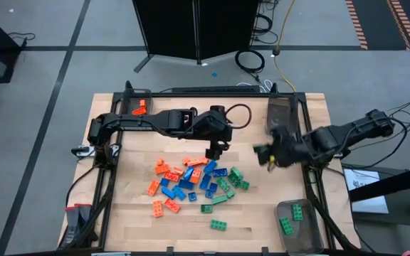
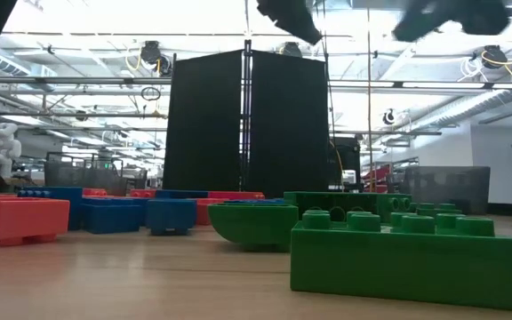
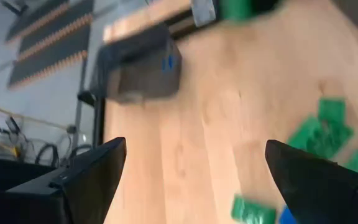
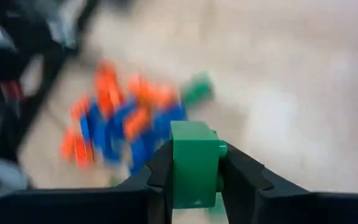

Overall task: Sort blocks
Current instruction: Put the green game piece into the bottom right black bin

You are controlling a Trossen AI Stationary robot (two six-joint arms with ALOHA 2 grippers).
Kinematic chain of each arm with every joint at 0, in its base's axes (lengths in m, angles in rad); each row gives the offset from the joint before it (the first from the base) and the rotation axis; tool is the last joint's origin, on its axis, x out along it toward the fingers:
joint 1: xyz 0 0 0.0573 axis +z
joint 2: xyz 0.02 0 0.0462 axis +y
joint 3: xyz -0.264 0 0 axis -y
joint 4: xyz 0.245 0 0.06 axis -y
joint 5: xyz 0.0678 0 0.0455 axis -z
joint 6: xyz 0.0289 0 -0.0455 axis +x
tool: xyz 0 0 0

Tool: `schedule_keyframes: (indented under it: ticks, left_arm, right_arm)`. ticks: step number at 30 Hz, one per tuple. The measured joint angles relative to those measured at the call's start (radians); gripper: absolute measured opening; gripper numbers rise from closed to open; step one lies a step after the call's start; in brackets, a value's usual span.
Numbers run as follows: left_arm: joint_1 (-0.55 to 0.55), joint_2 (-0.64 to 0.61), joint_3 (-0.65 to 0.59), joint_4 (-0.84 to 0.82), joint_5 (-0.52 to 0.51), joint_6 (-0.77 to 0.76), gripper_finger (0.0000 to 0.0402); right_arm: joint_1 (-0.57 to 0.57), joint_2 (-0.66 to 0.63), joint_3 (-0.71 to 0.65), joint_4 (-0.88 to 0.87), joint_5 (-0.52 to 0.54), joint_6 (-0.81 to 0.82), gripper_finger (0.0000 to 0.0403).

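Right end effector: fingers clamped on one green brick, studs outward, carried in the air above the right half of the surface. Judged next relation: the bin with green bricks lies at the near right corner, toward the near edge from this end effector, and the right arm is by far the nearer of the two to it. A second bin stands at the far right corner, just beyond the arm. The held brick's long axis cannot be told while it is gripped.

Left end effector: fingers spread wide and empty, hovering over the middle of the surface at the far edge of the loose pile. The pile of orange, blue and green bricks lies directly toward the near edge from it, with green pieces gathered on the pile's right side and one stray green brick lying apart near the near edge.

Far left corner: orange bricks in a bin there.

Brands, labels, writing: none legible on bricks, bins or arms in any view.
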Motion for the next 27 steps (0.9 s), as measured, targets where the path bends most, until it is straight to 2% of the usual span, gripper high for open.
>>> schedule_keyframes:
  ticks: [3,6,12,16,18,25,27]
  left_arm:
    - [0.0,0.0,0.0,-0.044,-0.001,0.001,0.0388]
    - [0.0,0.0,0.0,-0.058,-0.001,0.0,0.0388]
    - [0.0,0.0,0.0,-0.057,0.016,-0.007,0.0389]
    - [0.0,0.0,-0.008,-0.046,0.025,-0.009,0.0389]
    - [0.0,0.0,-0.008,-0.046,0.026,-0.009,0.0389]
    - [0.0,0.0,-0.008,-0.035,0.063,-0.011,0.0389]
    - [0.0,0.0,-0.008,-0.037,0.066,-0.023,0.0389]
  right_arm:
    - [0.1,0.013,0.0,-0.083,-0.158,0.137,0.0081]
    - [0.229,0.034,0.0,-0.086,-0.309,0.253,0.0081]
    - [0.47,0.122,0.0,-0.086,-0.521,0.526,0.0081]
    - [0.589,0.213,0.0,-0.042,-0.654,0.635,0.0081]
    - [0.624,0.264,0.0,0.007,-0.691,0.66,0.0081]
    - [0.679,0.396,0.0,0.109,-0.721,0.656,0.0081]
    - [0.68,0.407,0.0,0.129,-0.719,0.633,0.0098]
